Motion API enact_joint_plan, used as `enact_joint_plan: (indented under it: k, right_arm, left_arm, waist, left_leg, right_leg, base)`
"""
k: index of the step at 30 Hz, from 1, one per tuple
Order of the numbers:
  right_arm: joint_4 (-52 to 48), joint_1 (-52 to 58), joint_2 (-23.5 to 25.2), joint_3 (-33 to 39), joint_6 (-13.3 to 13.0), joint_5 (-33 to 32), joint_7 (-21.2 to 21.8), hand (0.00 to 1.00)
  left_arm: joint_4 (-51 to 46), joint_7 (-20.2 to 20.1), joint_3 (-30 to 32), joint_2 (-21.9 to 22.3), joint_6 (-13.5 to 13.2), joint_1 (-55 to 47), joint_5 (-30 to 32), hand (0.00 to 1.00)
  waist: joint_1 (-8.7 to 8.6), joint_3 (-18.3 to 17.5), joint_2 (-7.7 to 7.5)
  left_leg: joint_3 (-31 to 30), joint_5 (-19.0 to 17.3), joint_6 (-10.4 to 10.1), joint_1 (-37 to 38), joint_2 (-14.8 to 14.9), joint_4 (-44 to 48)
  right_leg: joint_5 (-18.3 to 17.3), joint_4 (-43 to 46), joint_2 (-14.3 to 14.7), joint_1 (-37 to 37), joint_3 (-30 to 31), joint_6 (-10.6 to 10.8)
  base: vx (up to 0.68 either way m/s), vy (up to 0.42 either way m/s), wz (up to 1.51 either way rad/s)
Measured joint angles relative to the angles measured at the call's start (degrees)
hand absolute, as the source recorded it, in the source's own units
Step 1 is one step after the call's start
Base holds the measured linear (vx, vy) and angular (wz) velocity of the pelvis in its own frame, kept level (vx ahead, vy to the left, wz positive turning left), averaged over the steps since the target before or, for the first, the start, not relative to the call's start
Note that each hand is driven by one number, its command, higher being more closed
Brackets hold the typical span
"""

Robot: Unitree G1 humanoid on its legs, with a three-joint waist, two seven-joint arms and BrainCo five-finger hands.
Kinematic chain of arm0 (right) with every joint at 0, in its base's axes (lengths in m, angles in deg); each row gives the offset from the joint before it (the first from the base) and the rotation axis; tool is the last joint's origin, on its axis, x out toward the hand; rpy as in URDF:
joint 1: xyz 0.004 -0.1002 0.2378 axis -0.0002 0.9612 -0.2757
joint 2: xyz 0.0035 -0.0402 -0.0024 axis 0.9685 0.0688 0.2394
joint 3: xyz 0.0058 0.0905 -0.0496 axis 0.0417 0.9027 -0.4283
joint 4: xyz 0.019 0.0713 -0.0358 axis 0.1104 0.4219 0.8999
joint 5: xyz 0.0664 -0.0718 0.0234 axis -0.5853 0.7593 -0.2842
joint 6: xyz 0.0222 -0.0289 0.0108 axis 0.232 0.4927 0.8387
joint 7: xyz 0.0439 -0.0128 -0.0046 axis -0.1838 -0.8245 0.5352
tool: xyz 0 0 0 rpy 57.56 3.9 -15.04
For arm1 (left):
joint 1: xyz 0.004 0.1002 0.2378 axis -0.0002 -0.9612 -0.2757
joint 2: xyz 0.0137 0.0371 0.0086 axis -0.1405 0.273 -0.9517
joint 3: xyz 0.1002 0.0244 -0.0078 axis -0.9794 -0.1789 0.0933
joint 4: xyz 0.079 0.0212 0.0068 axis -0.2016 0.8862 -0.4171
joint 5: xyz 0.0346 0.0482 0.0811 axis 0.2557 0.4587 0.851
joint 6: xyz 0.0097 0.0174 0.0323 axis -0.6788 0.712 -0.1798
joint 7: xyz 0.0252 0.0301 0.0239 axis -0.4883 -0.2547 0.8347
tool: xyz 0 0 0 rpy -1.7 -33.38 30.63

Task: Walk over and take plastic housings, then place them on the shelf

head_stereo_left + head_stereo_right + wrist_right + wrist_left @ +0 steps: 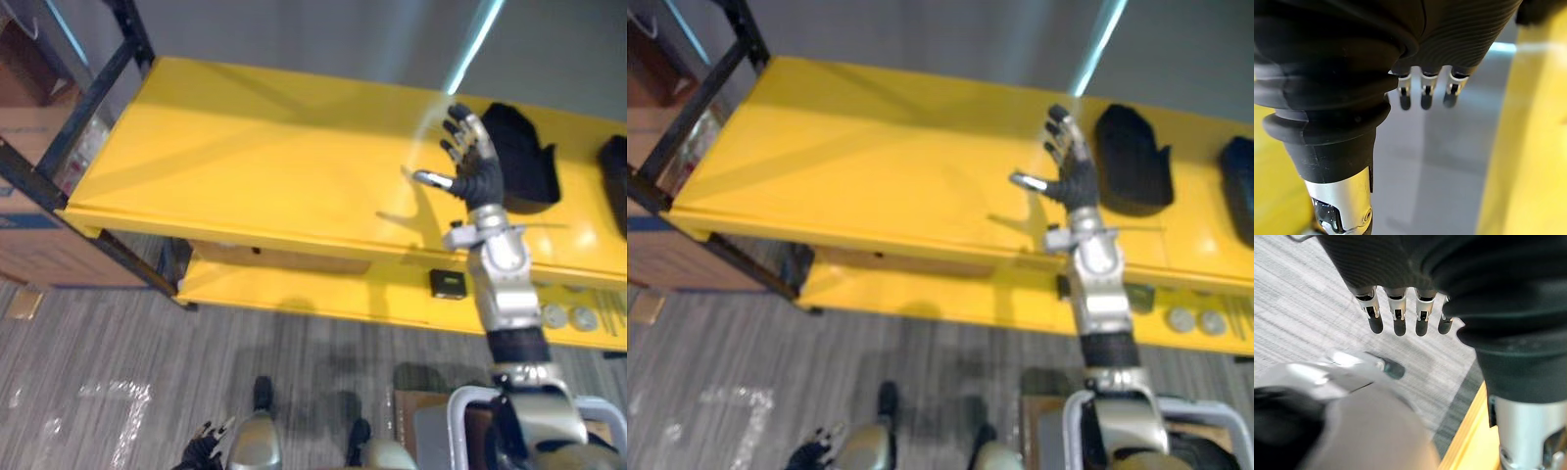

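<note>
Yellow shelf [245,166] holds a plastic housing [1132,162] just beside right robot hand [1071,178].

Upper board: the yellow black-framed shelf [274,166] carries two black plastic housings [1132,162] at its right end.
Lower board [323,294]: small black box [449,284] left of round silver discs [568,316].
Beside shelf, left: brown cardboard box [29,230].

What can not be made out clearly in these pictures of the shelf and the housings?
- Rightmost plastic housing: cut off by the right edge in both eye views.
- Other plastic housing: its left side lies behind the open right robot hand in the left eye view.
- Left robot hand: cut by the bottom edge in the eye views.
- Round discs on the lower board: too small to identify.
</note>
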Motion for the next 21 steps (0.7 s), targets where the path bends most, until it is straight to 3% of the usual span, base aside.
enact_joint_plan:
  k: [5, 8, 17, 21]
  right_arm:
    - [-1.11, 17.74, 5.49, 2.88, -1.04, 2.32, -6.36, 0.00]
    - [0.88, 23.29, 8.04, 5.07, -1.54, 2.24, -7.34, 0.00]
    - [11.39, 30.89, 13.94, 6.03, -2.30, 7.29, -17.19, 0.00]
    - [22.91, 30.76, 15.09, 6.89, -1.55, 6.57, -18.12, 0.00]
  left_arm:
    - [0.92, 4.63, 0.28, 1.89, -0.80, -0.13, -0.18, 0.00]
    - [2.16, 5.70, 0.25, 2.56, -1.47, 0.04, -0.22, 0.00]
    - [2.16, 6.85, 1.39, 3.51, -2.08, 0.06, -0.53, 0.00]
    - [2.19, 6.84, 1.38, 3.61, -1.85, 0.18, -0.72, 0.00]
  waist:
    - [-2.04, -2.77, 2.43]
    - [-3.71, -3.69, 3.76]
    - [-3.78, -4.94, 3.84]
    - [-3.71, -5.25, 3.52]
  left_leg:
    - [1.86, -0.43, -0.01, 1.67, 0.12, -0.39]
    - [2.89, -0.63, -0.16, 2.16, 0.40, -0.40]
    - [5.29, -1.90, 0.03, 3.57, 0.33, -0.43]
    - [6.19, -2.14, 0.00, 3.73, -0.07, -0.43]
  right_leg:
    - [-0.19, -0.90, 0.07, 0.39, 2.12, 0.08]
    - [-0.03, -0.94, 0.17, 0.32, 3.19, 0.14]
    - [0.18, -1.45, 0.21, 0.44, 6.01, -0.01]
    - [0.92, -2.63, 0.13, 0.73, 6.35, -0.25]
  base:
    - [-0.05, 0.019, -0.21]
    - [-0.03, 0.020, -0.18]
    - [0.01, 0.012, -0.14]
    - [0.07, 0.024, -0.09]
